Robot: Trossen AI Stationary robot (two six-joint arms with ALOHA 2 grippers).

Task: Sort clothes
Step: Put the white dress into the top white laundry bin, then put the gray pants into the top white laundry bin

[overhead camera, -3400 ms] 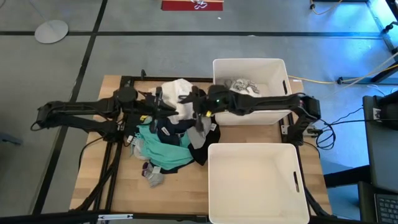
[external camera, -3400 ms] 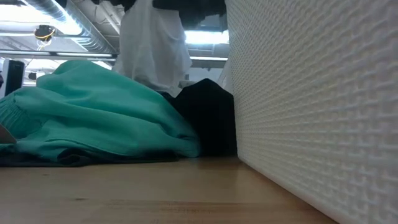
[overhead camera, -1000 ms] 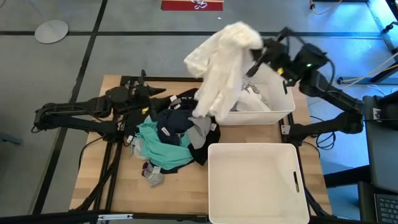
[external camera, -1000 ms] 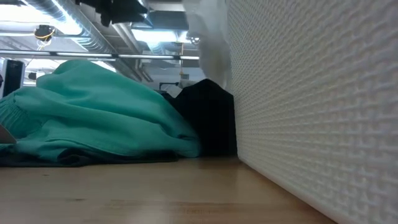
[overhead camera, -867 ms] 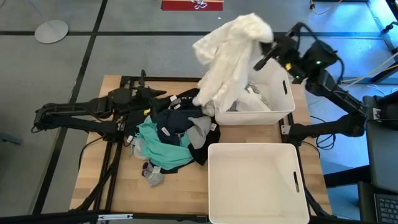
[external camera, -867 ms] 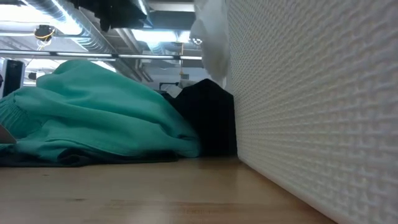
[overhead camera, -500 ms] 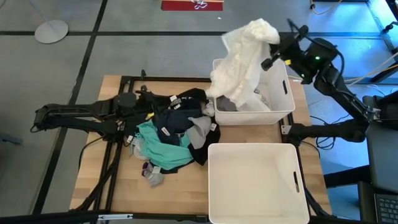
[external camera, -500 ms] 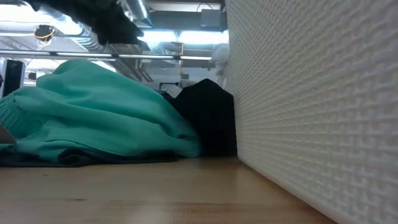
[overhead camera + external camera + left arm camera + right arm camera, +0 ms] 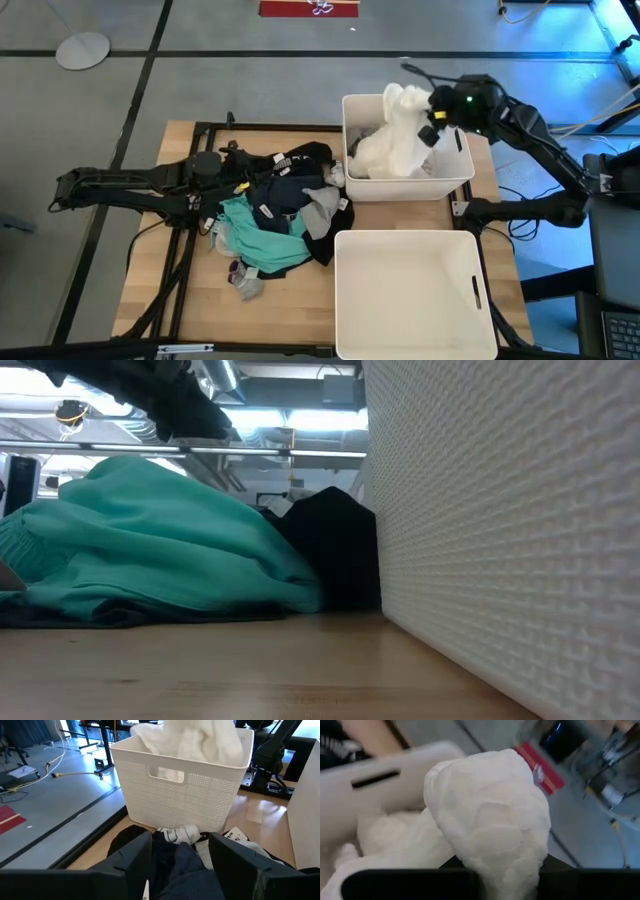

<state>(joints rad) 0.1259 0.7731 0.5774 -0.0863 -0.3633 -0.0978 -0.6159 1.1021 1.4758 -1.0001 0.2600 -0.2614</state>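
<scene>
So the wooden surface [image 9: 150, 290] has two white bins on its right side: the near bin [image 9: 410, 292] looks bare inside, and the far bin [image 9: 455, 178] is taking the light stuff. To the left of the bins sits the pile of clothes [image 9: 280, 215], teal, navy, black and grey all tangled, touching the far bin's left wall.

The big white garment [image 9: 395, 140] is draped into the far bin, its top bunched up and clamped in the right end effector [image 9: 432, 118], which hangs over the bin's far right part. The left end effector [image 9: 243, 172] hovers over the left part of the pile with its fingers [image 9: 235, 860] apart, nothing in them, a dark piece right below.

My take: the step is dropping the white one. Best to lower a bit more before letting go so the fabric folds inside instead of flopping over the left rim, where part of it already rides high. Lifting straight up afterwards should avoid dragging it back out.

Room-wise, it's open above the bin, but the gap between the two bins is tight. The left arm has free surface to its near-left side.
</scene>
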